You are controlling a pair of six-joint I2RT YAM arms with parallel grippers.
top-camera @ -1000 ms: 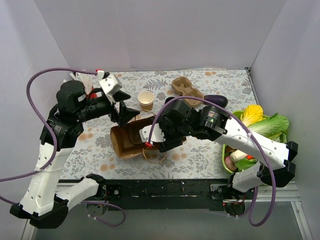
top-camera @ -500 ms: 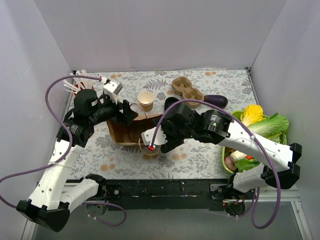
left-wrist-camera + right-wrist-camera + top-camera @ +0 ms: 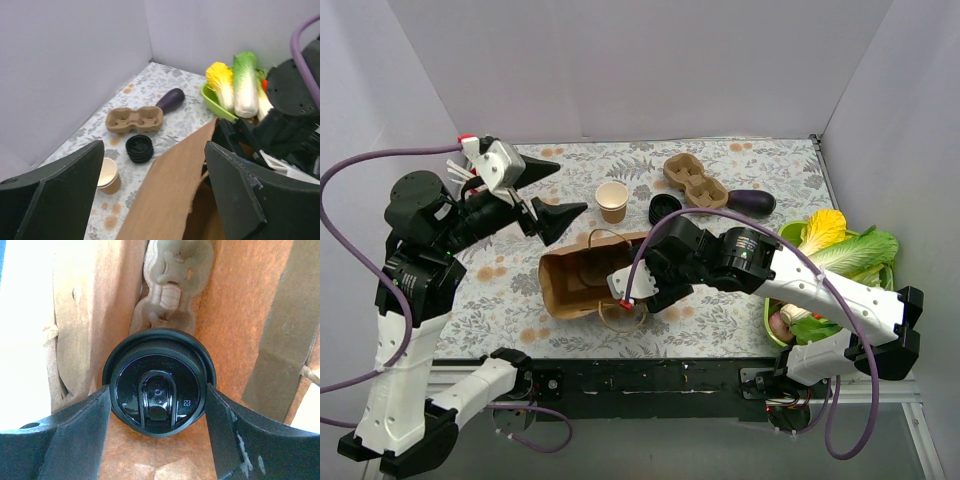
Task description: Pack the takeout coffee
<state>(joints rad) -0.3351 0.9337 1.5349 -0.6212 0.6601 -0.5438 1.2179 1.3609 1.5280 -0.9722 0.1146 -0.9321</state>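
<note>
We see the overhead view bright and even, with soft shadows under the arms on the table [image 3: 720,312]. In the left wrist view the near fingers [image 3: 60,187] are dark and blurred. In the right wrist view the left edge burns white, the bag [image 3: 240,315] glows orange, and the black lid [image 3: 159,381] carries small glints.
</note>
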